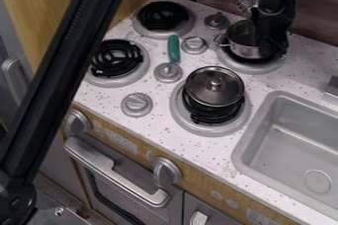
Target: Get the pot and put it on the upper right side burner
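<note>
The black gripper [272,36] hangs down from the top edge at the upper right, at the right side of the silver pot [243,41]. It covers that side of the pot, so whether it holds the rim is hidden. The pot stands upright, without a lid, over the upper right burner [269,66], and its left handle shows.
A metal lid [214,87] with a knob lies over the lower right burner [211,128]. Two coil burners are at the left, with knobs and a green-handled utensil [174,49] between. The sink [264,120] is at the right; a long black bar [63,76] crosses the left foreground.
</note>
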Tool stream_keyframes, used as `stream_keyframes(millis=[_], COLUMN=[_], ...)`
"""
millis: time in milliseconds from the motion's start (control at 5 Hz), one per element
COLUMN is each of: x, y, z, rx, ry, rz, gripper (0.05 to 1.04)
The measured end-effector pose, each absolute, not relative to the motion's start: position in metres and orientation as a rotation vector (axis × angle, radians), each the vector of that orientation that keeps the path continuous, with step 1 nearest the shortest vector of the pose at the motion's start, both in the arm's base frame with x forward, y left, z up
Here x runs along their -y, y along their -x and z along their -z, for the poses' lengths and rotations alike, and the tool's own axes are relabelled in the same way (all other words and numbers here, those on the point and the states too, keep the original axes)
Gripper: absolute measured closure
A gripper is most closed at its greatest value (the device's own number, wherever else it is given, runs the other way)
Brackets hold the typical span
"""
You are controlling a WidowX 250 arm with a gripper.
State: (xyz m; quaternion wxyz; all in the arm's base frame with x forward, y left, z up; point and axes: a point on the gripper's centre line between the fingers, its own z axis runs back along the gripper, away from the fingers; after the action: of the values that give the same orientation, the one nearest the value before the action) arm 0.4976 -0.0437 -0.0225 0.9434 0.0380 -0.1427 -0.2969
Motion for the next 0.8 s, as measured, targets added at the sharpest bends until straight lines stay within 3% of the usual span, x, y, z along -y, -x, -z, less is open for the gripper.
stream_keyframes(millis=[200,400,600,800], x=[0.04,0.038,0.036,0.041], y=[-0.482,-0.476,-0.443,-0.413], z=[0.022,-0.011,-0.03,-0.029], rx=[0.293,0.369,0.232,0.196], ry=[-0.105,-0.13,-0.105,-0.024], rz=[0.562,0.522,0.29,0.096], gripper=[0.622,0.31,0.093,0.086])
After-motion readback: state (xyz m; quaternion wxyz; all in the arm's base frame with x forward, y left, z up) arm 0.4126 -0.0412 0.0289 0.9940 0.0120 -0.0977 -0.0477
